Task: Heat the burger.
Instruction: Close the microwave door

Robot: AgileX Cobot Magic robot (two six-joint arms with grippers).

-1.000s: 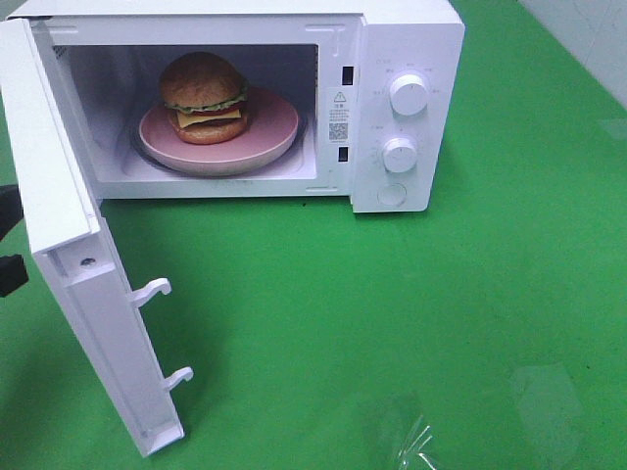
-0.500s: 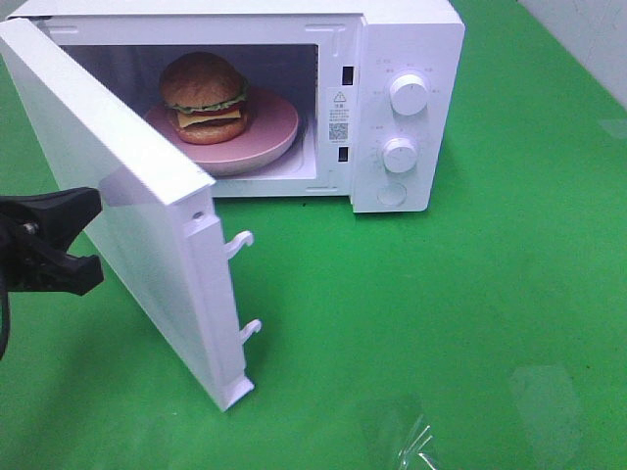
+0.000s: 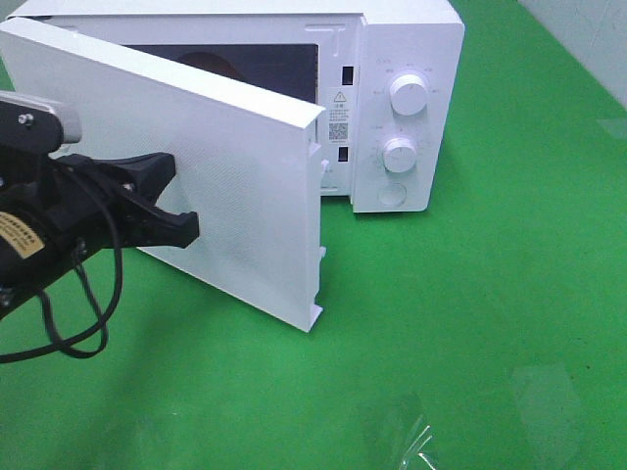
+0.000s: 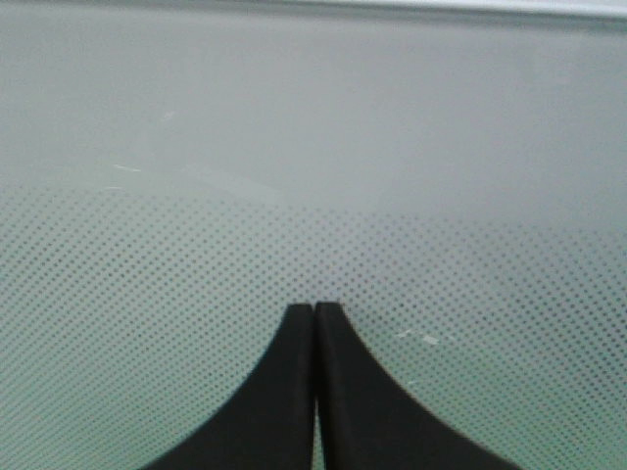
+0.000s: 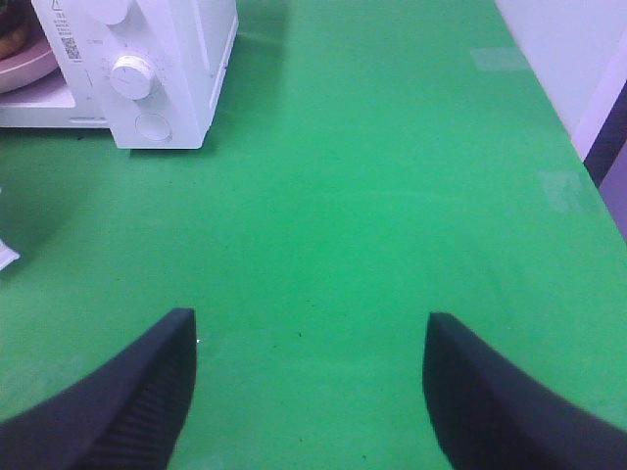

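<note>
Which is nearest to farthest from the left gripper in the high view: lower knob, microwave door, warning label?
1. Microwave door: right at the left gripper tips, left side.
2. Warning label: just past the door's free edge, middle.
3. Lower knob: farther right.

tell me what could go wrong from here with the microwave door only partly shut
1. The shut left gripper only presses its tips against the smooth door. It holds nothing, so it may slide off sideways.
2. The door is ajar. A push that stops short may leave it unlatched, and heating would not start.
3. A hard push might shove the microwave back across the green mat.
</note>
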